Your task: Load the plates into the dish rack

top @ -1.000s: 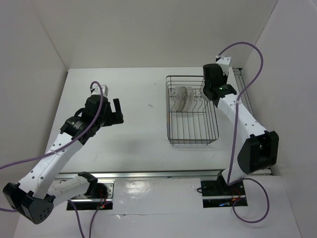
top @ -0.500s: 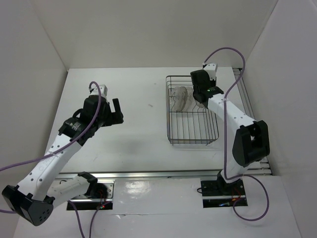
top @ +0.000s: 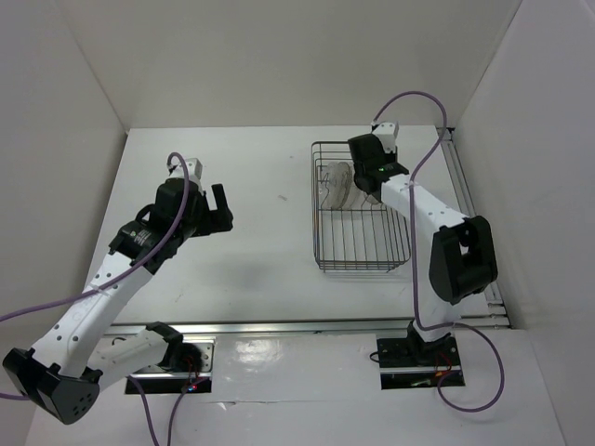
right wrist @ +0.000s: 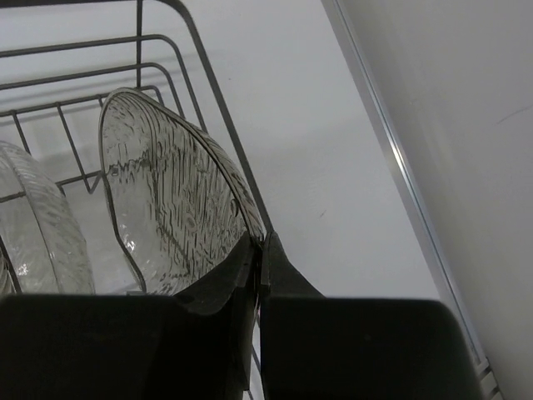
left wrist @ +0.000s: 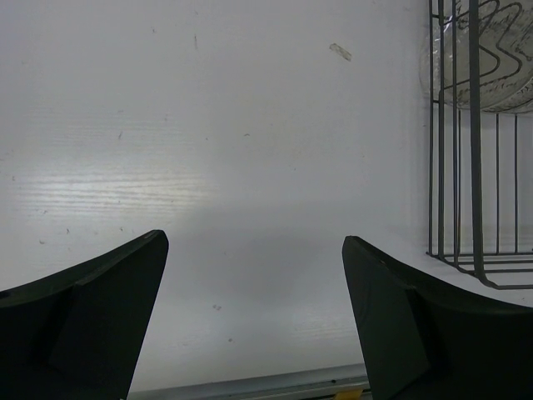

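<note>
Clear ribbed plastic: a clear plate (right wrist: 171, 196) stands upright at the far end of the dish rack (top: 363, 237), which sits toward the far right corner of the bench (top: 260, 186). The right tool (right wrist: 260, 250) is pinched shut on the plate's rim. A second clear plate (right wrist: 33, 225) stands just beside it. Good practice: settle the lower edge firmly in the rack before letting go, then lift straight up. The left tool (left wrist: 254, 242), spread wide and empty, hangs over the bench's left half.
</note>
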Robot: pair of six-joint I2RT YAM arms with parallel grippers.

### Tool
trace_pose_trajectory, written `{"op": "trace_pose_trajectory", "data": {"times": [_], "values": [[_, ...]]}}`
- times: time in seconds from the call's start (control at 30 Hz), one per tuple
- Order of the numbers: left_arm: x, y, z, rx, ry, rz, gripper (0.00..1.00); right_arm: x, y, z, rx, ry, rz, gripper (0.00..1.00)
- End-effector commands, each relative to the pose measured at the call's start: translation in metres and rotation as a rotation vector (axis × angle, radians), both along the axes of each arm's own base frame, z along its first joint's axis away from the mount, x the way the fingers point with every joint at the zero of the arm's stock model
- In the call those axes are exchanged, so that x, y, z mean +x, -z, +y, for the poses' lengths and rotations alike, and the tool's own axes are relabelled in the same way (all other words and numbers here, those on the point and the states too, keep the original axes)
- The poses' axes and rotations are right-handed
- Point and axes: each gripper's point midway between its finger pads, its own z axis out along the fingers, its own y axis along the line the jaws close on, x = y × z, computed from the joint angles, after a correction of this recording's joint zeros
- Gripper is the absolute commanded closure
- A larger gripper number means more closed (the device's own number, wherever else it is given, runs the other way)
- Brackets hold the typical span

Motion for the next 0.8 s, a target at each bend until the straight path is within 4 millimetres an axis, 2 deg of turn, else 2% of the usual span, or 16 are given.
{"op": "trace_pose_trajectory", "data": {"times": [0.0, 0.1, 0.13, 0.17, 0.23, 0.27, 0.33, 0.37, 0.47, 0.53, 0.57, 0.6, 0.63, 0.7, 0.73, 0.77], "values": [[0.002, -0.007, -0.001, -0.003, 0.019, -0.039, 0.00, 0.016, -0.013, 0.009, -0.004, 0.014, -0.067, 0.95], [0.002, -0.003, 0.002, 0.001, 0.010, -0.030, 0.00, 0.021, -0.010, 0.016, -0.006, 0.005, -0.061, 0.90], [0.002, -0.003, 0.002, 0.001, 0.010, -0.030, 0.00, 0.022, -0.004, 0.018, -0.001, -0.006, -0.048, 0.82], [0.002, -0.003, 0.002, 0.001, 0.010, -0.030, 0.00, 0.025, -0.009, 0.019, 0.004, -0.006, -0.060, 0.80], [0.002, -0.003, 0.003, 0.008, 0.015, -0.031, 0.00, 0.026, -0.012, 0.025, 0.013, -0.022, -0.067, 0.66], [0.002, -0.003, 0.003, 0.008, 0.015, -0.031, 0.00, 0.027, -0.014, 0.025, 0.010, -0.026, -0.072, 0.53], [0.002, -0.003, 0.003, 0.008, 0.015, -0.031, 0.00, 0.029, -0.016, 0.028, 0.020, -0.034, -0.078, 0.43], [0.002, -0.003, 0.003, 0.008, 0.015, -0.031, 0.00, 0.031, -0.021, 0.028, 0.025, -0.034, -0.089, 0.29], [0.002, -0.003, 0.003, 0.008, 0.015, -0.031, 0.00, 0.034, -0.028, 0.033, 0.044, -0.062, -0.099, 0.20], [0.003, -0.003, 0.004, 0.013, 0.008, -0.033, 0.00, 0.038, -0.047, 0.036, 0.067, -0.069, -0.143, 0.11], [0.003, -0.003, 0.004, 0.013, 0.008, -0.034, 0.00, 0.038, -0.056, 0.044, 0.075, -0.097, -0.155, 0.09], [0.005, 0.000, 0.006, 0.018, -0.001, -0.024, 0.00, 0.034, -0.077, 0.049, 0.090, -0.111, -0.189, 0.00], [0.007, -0.001, 0.005, 0.018, -0.001, -0.024, 0.00, 0.032, -0.089, 0.052, 0.111, -0.134, -0.201, 0.00], [0.011, -0.002, 0.009, 0.022, -0.016, -0.014, 0.00, 0.013, -0.129, 0.071, 0.185, -0.206, -0.256, 0.00], [0.012, -0.002, 0.013, 0.026, -0.033, -0.004, 0.00, 0.004, -0.137, 0.084, 0.240, -0.275, -0.256, 0.00], [0.017, -0.010, 0.015, 0.020, -0.044, -0.019, 0.00, -0.007, -0.145, 0.085, 0.271, -0.308, -0.249, 0.00]]}}
